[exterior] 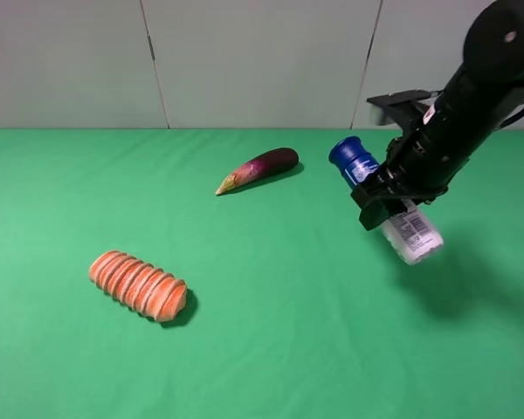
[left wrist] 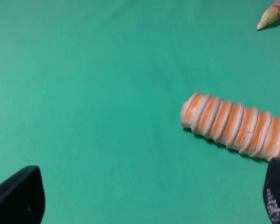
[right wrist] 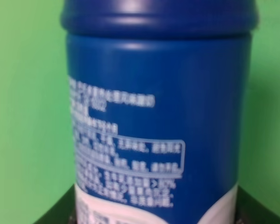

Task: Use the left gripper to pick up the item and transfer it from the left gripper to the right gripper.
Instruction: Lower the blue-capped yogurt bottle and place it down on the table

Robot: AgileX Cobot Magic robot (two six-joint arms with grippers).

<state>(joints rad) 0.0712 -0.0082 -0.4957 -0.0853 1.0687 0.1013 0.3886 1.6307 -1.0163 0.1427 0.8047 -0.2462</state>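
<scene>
Looking down from the high camera, you have a green table [exterior: 271, 332] in front of a pale panelled wall [exterior: 244, 61]. On the right side, your right gripper [exterior: 386, 197] is clamped around the middle of the spray can [exterior: 355, 162] and holds it in the air, clear of the table. The can is tilted, with its dark blue cap up and towards the centre of the table. Its white end, printed with a barcode, points down and to the right. A soft shadow lies on the cloth beneath it.

From the right wrist camera the can fills nearly the whole frame. You can make out the blue body, the cap's rim and a block of white print too blurred to read. Dark shapes at the two lower corners are probably the jaws pressing on the can, but the view is too close to be sure.

Your left gripper [left wrist: 147, 198] shows only in its own wrist camera. Its two black fingertips stand far apart with nothing between them, released above bare green cloth.

An orange ribbed loaf [exterior: 138, 285] lies on the left part of the table, near the left gripper. A purple eggplant [exterior: 260, 168] rests near the middle at the back, well apart from the loaf and the can.
</scene>
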